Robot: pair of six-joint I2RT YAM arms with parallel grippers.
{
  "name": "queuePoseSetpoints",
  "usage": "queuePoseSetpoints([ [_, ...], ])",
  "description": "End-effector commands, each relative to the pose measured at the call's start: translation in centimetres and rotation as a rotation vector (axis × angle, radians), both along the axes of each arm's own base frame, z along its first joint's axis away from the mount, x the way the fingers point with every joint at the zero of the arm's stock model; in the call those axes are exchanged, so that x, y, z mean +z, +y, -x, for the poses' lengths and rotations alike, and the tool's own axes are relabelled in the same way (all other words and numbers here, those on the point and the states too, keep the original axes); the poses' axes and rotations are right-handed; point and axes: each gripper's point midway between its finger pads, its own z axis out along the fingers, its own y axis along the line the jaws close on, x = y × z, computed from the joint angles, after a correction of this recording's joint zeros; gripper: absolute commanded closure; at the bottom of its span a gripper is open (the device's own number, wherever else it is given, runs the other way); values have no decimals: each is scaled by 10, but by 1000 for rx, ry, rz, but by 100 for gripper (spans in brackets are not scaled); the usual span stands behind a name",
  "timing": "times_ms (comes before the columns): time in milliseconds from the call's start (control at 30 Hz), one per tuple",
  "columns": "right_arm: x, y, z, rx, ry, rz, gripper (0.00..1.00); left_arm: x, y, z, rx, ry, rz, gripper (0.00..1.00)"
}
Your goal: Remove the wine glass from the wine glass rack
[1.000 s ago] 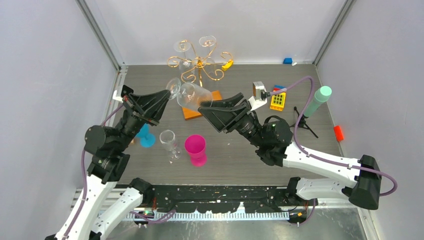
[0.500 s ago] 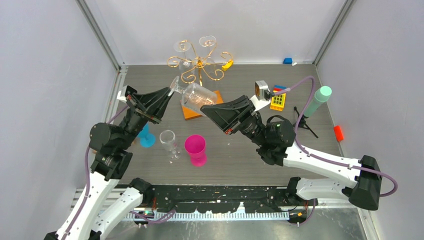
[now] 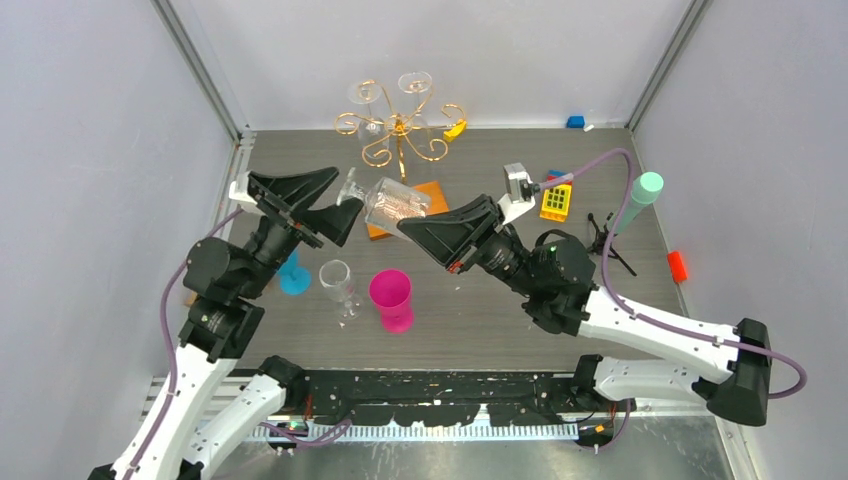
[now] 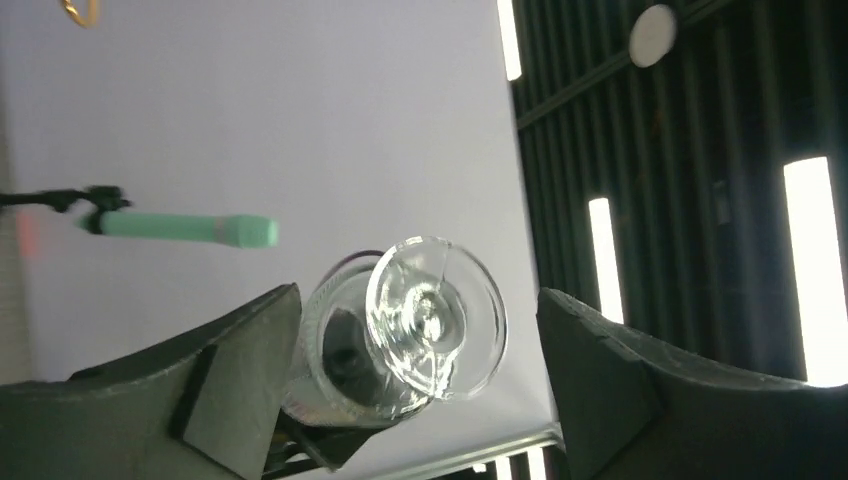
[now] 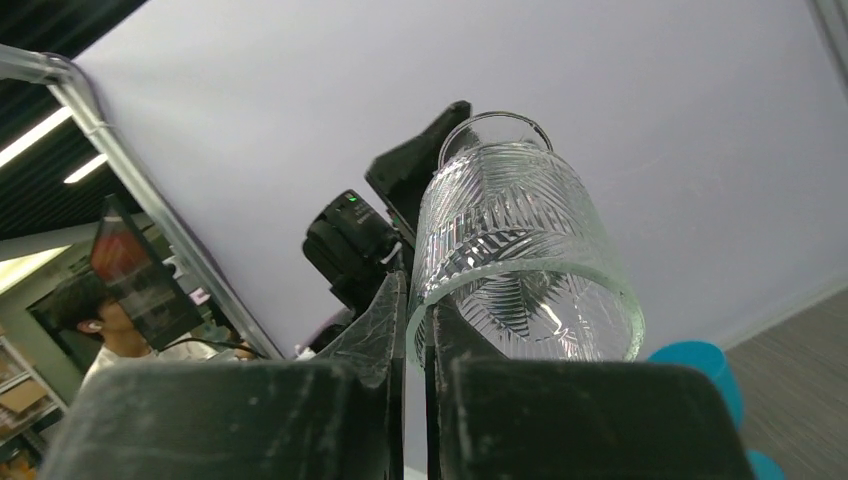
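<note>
The clear, leaf-cut wine glass (image 3: 395, 203) hung on its side above the grey counter (image 3: 450, 330), held apart from the gold wire rack (image 3: 398, 128) behind it and the pink plastic cup (image 3: 391, 297) standing nearer the arms. The right fingers (image 5: 380, 345) pinched its rim, while the left fingers (image 4: 230, 370) stood wide apart around its round foot, touching nothing.

No legible text, labels, brands or numbers anywhere in the three views; nothing readable on any object.
</note>
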Motion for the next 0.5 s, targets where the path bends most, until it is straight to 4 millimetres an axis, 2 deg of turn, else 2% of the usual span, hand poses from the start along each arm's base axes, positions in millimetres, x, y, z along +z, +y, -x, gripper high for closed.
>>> queuePoseSetpoints([
  [0,39,-44,-15,-178,50,-54,100,-3,10,15,107,-110,-256,2],
  [33,43,-49,-19,-210,73,-45,100,-7,11,18,124,-136,-331,1],
  [100,15,-58,-42,-340,198,108,100,-18,16,23,155,-169,-496,0],
  [133,11,-63,-45,-366,217,143,100,-23,21,25,174,-178,-569,0],
  [167,-3,-68,-50,-413,254,228,100,-25,26,27,198,-199,-639,0],
  [300,-41,-87,-52,-488,338,464,100,-37,54,30,321,-246,-883,0],
  [467,-85,-103,-37,-470,397,757,100,-53,93,29,489,-239,-1057,0],
])
